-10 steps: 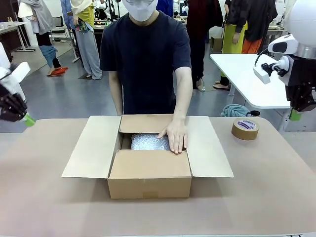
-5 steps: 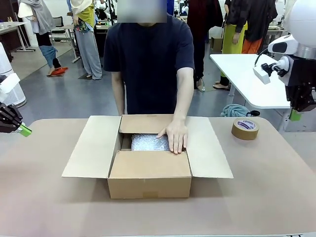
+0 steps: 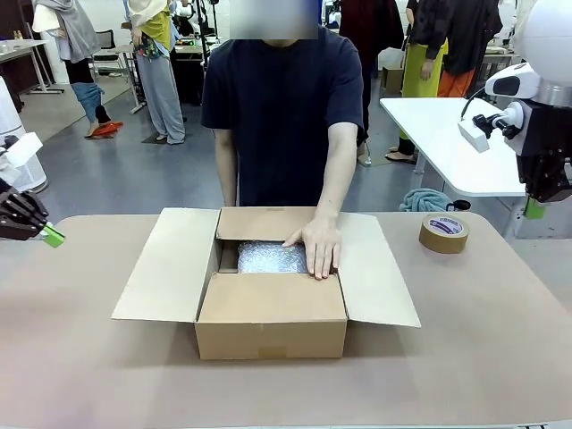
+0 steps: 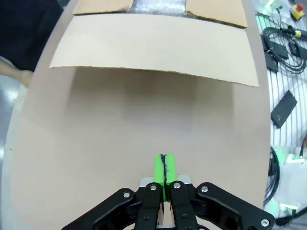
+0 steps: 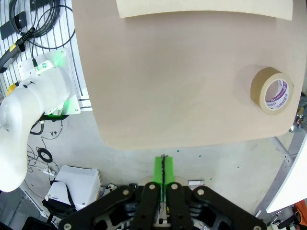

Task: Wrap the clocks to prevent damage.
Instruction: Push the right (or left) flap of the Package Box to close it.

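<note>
The left tool has its green pads pressed together with nothing between them. It hangs low at the far left, over the left edge of the counter, tips pointing right. Its wrist view shows bare counter under the pads and, beyond that, the left flap of the box.

The right tool is also pressed shut and empty. It hangs at the far right, off the counter's right edge and well above it, tips down. Its wrist view looks past the pads to the floor and the counter's edge. The tape lies flat on the counter near the far right corner, well apart from the box.

The box stands mid-counter. Its left and right flaps are spread outward, and its near flap is folded in over the opening. In the gap behind that flap lies a bundle in silvery bubble wrap; what is inside it cannot be told. A person at the far side rests one hand flat on the bundle's right part, fingertips reaching the near flap's edge.
</note>
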